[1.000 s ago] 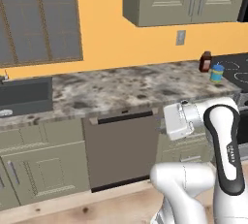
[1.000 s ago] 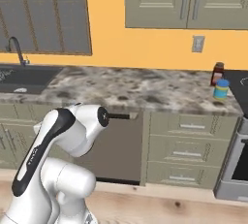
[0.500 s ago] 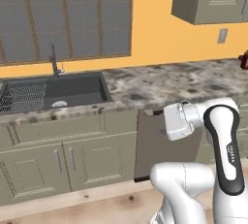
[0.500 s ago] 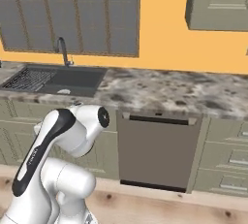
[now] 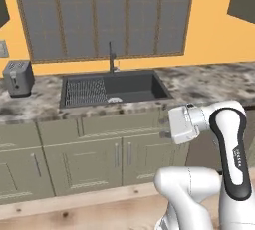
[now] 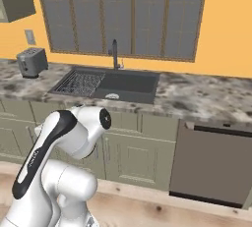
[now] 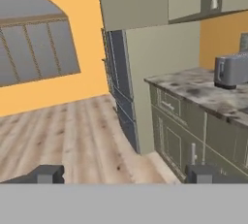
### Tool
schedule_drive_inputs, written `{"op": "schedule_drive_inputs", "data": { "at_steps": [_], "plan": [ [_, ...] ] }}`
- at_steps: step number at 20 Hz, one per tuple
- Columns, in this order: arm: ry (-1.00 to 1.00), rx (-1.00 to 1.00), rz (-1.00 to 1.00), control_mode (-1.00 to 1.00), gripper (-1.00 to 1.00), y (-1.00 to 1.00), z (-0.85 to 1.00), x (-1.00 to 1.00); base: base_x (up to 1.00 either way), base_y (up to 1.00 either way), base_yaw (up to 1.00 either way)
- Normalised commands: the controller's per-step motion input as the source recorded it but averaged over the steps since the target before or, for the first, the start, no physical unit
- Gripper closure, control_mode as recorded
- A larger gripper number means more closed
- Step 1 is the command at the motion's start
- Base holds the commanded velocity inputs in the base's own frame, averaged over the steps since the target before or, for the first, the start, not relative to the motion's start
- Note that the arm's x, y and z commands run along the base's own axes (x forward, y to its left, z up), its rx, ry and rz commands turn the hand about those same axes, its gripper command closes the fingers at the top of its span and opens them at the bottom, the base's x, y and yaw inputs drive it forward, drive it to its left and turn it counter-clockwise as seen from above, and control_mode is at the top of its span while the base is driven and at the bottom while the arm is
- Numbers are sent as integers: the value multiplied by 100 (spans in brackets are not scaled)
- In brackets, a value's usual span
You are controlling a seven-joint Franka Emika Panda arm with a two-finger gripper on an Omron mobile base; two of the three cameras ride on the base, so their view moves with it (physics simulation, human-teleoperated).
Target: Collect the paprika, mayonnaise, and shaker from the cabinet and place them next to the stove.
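Shaker [image 7: 213,2], small grey cylinder with narrower cap, stood upright on the inner shelf of the open beige-olive wall cabinet [image 7: 140,0], far and up-right of the gripper [image 7: 123,173], above the grey boxy toaster [image 7: 231,71]. Gripper fingers were wide apart, holding nothing.

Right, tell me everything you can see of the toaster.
The toaster is a small grey boxy appliance with a metallic look, slots on top and a darker base. It stands upright on the speckled stone counter, left of the black sink and apart from it, under the wall outlet. Nothing but the counter touches it.
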Motion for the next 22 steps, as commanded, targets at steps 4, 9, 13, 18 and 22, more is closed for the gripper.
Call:
{"op": "schedule_drive_inputs", "data": {
  "at_steps": [4,9,13,18,22],
  "plan": [
    [0,0,0,100,-100,0,0,0,18,100,12],
    [0,0,0,100,-100,0,0,0,50,100,13],
    [0,0,0,100,-100,0,0,0,84,86,15],
    [0,0,0,100,-100,0,0,0,86,75,14],
    [0,0,0,100,-100,0,0,0,76,46,12]
  ]
}}
